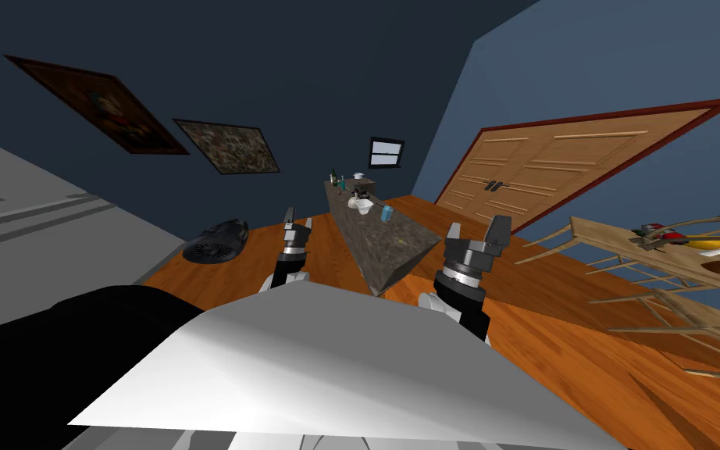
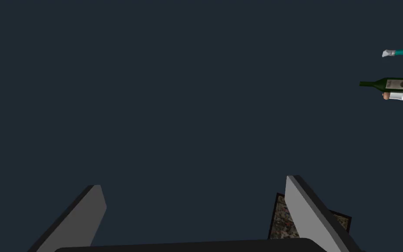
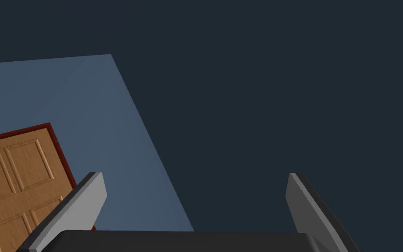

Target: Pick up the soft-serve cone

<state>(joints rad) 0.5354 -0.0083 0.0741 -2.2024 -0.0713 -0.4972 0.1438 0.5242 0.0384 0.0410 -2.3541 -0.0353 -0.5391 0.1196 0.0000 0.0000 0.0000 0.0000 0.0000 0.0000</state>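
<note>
Holding left pincer (image 1: pixel 298 219) and right pincer (image 1: pixel 477 229) spread open, empty, flanking near tip of long dark speckled bench (image 1: pixel 393 242). Cannot single out soft-serve cone: probably among far-end clutter (image 1: pixel 361 200), well ahead, nearer left arm.

- The floor (image 1: pixel 554 312): orange-brown wood boards, smooth, with a soft sheen.
- The door (image 1: pixel 577 164), far right: mid-brown panelled wood, matt, set in a dark red frame.
- The long table (image 1: pixel 386 242) ahead: dark speckled top, stone-like, dull.
- The right table (image 1: pixel 647 254): pale bare wood.
- The green bottle (image 2: pixel 395 84): dark and glossy like glass, with a pale, paper-like label.
- The fingers (image 2: pixel 303 210): smooth, matt light grey; material unclear.
- The walls (image 1: pixel 272 62): flat, matt dark blue.
</note>
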